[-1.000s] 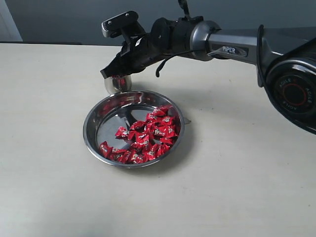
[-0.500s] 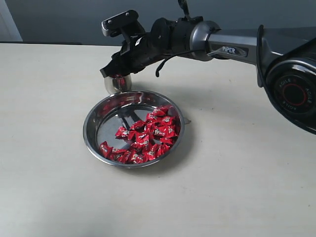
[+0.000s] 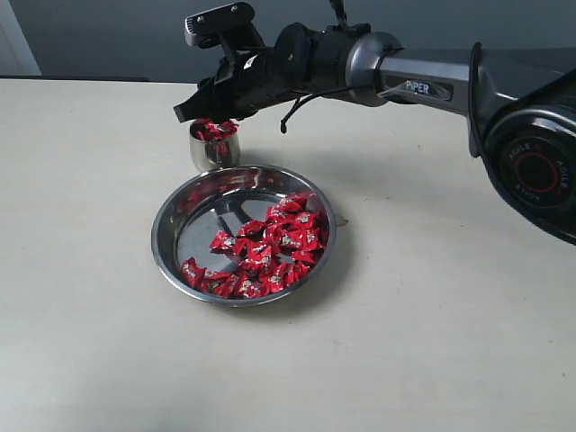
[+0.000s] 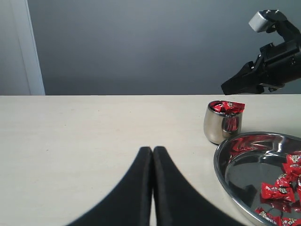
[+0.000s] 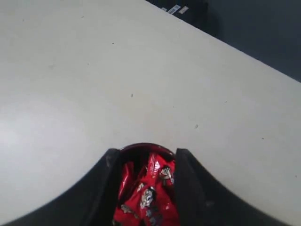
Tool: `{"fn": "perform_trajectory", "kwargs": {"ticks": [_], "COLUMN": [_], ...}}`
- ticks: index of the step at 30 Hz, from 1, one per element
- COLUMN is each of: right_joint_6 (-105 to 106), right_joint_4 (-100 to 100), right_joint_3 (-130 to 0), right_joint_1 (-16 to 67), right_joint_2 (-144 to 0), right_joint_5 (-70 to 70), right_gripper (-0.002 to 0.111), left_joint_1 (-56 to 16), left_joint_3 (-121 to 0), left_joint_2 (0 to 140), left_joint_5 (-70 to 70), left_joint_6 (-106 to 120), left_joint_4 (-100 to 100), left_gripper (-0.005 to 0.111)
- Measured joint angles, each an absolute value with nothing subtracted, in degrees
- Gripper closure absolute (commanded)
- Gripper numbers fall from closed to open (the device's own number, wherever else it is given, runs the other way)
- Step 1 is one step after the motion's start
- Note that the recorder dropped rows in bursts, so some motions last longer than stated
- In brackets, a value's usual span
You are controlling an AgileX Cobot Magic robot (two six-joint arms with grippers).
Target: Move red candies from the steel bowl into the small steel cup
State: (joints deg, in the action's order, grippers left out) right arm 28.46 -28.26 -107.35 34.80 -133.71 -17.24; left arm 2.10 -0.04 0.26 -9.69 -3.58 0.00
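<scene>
L fingers: pressed tight together, no gap, nothing btwn them. Only bare table lies ahead of them. They don't show in the ext. view.

Upper left-centre of the ext. view: small steel cup, upright on the table, packed w/ red candies. The heap pokes up past the lip.

R fingers hang just above that heap, tips angled down toward the left. They're spread apart and hold nothing. The L wrist cam shows clear air btwn the tips and the wrappers. In my R wrist cam one black finger stands on each side of the cup mouth, w/ the candy pile visible btwn them, not pinched.

Centre of the ext. view, just below the cup: steel bowl, wide and shallow, flat on the table. Its far rim sits just beside the cup's base; touching or not, can't tell. The bowl's upper-left part is bare and mirror-bright. Many more red candies are heaped in its right and lower parts, some up against the rim.

Right side: my R arm runs from the cup area across the upper frame to the right edge, marked "PiPER".
</scene>
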Motion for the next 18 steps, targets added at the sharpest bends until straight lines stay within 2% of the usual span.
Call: {"fn": "perform_trajectory", "kwargs": {"ticks": [8, 18], "right_joint_6": [28.34, 28.34], "right_joint_4": [-29.23, -29.83], "right_joint_3": [-107.35, -107.35], "right_joint_1": [34.8, 34.8], "right_joint_2": [-133.16, -129.78], "right_joint_5": [-18.57, -26.96], "right_gripper": [0.07, 0.072], "left_joint_1": [2.1, 2.1], "left_joint_3": [-0.04, -0.04], "left_joint_2": [0.26, 0.26], "left_joint_5": [-9.69, -9.69], "left_joint_6": [-3.58, -3.58], "left_joint_4": [0.0, 0.0], "left_gripper": [0.106, 0.106]}}
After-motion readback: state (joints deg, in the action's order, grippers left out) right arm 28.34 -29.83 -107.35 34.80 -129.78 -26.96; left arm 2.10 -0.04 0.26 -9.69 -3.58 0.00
